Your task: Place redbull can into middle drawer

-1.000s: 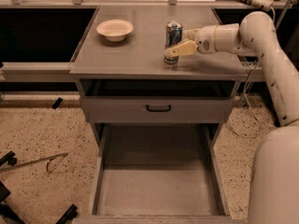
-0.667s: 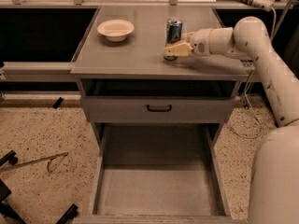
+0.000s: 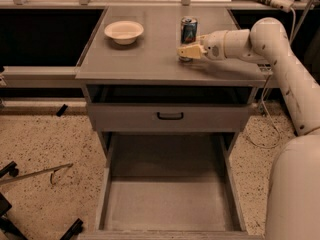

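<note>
The redbull can (image 3: 188,29) stands upright on the grey cabinet top (image 3: 145,54), right of its middle. My gripper (image 3: 188,52) reaches in from the right at the can's lower part and covers its base. The white arm (image 3: 260,39) stretches in from the right edge of the view. The middle drawer (image 3: 170,204) is pulled out towards the camera below the cabinet, and its flat grey floor is bare.
A shallow cream bowl (image 3: 124,31) sits on the cabinet top's left side. A closed drawer front with a small black handle (image 3: 170,116) lies above the open drawer. Black stand legs and a thin rod (image 3: 35,174) lie on the speckled floor at the left. Cables hang at the right.
My gripper has closed further on the can's lower part. The can has shifted slightly towards the back.
</note>
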